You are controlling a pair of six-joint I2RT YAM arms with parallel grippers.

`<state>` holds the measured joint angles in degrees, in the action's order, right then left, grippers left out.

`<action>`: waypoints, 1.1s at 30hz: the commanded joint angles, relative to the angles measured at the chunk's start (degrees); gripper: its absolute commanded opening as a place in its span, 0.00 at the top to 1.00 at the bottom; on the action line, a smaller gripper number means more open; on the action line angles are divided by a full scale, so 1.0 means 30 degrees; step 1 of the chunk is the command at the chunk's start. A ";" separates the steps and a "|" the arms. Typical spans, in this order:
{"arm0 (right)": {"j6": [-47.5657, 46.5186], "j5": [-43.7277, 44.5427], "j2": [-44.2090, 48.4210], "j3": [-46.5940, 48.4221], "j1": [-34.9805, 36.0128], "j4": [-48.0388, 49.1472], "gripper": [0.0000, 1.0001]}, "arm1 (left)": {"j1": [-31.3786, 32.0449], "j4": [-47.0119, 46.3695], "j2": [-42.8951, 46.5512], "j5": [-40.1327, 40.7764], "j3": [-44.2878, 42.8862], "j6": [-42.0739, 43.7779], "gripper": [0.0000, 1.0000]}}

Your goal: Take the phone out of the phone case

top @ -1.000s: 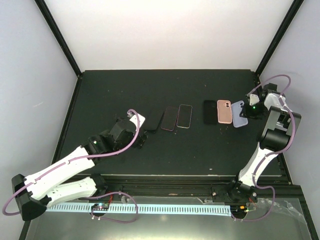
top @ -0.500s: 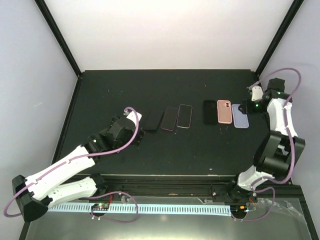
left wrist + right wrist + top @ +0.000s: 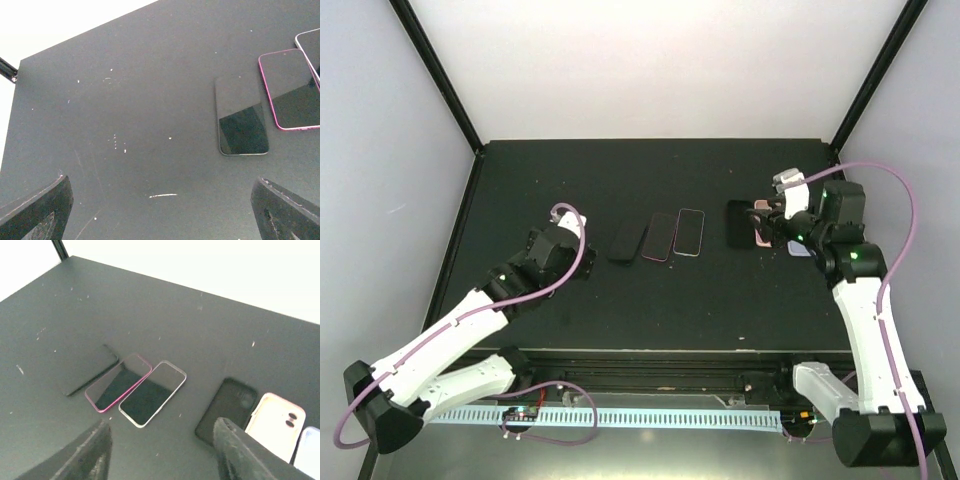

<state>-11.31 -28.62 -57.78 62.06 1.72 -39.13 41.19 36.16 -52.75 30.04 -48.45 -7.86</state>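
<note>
A matte black desk [image 3: 650, 175], flecked with pale specks, sits between white walls [image 3: 650, 60] with black posts at the corners. Across its middle runs a loose row of flat things. To the left lie a black phone [image 3: 241, 121], a pink-rimmed phone [image 3: 291, 89] and a silver-rimmed phone [image 3: 152, 399], side by side and screen up. After a gap come a black slab [image 3: 227, 407], the salmon-pink phone case [image 3: 274, 425] just beside it, and a lavender case [image 3: 307, 450] at the far right. The phone case lies flat on the desk, back up, with two dark lenses showing in its corner cutout. In the overhead view it is mostly hidden under the right arm's wrist. The right tool [image 3: 162, 440] hangs above that right-hand group with its jaws apart and nothing between them. Its right finger is over the near edge of the black slab and the phone case, and whether it touches either cannot be told. The left tool [image 3: 160, 210] is spread wide and empty over bare desk, with the black phone ahead and to its right.
</note>
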 commanded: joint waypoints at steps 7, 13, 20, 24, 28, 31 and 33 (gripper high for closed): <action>0.2791 0.0451 0.3255 -0.5206 -0.0045 0.7590 0.00 | -0.1199 -0.0185 0.0299 0.0734 -0.0494 -0.1299 0.01; 0.6478 0.6082 0.4078 -0.4252 -0.0484 0.7240 0.00 | -0.1500 -0.0345 0.0212 0.0435 -0.0494 -0.1327 0.01; 0.6406 0.5514 0.4494 -0.4539 -0.0908 0.7149 0.00 | -0.1798 -0.0376 0.0094 -0.0031 -0.0559 -0.1304 0.01; 0.5900 0.5015 0.4494 -0.4636 -0.0924 0.7189 0.00 | -0.1825 -0.0307 0.0152 0.0005 -0.0555 -0.1361 0.01; 0.5606 0.4693 0.4579 -0.4692 -0.0927 0.7091 0.00 | -0.1813 -0.0325 0.0185 -0.0023 -0.0565 -0.1386 0.01; 0.5601 0.4706 0.4629 -0.4842 -0.1004 0.7206 0.00 | -0.1809 -0.0302 0.0156 -0.0102 -0.0557 -0.1409 0.01; 0.5601 0.4601 0.4609 -0.4929 -0.1016 0.7282 0.00 | -0.1824 -0.0252 0.0109 -0.0195 -0.0582 -0.1389 0.01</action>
<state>6.28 -14.11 -44.53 48.07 -0.95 -18.87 36.05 35.97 -52.73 30.37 -48.45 -11.20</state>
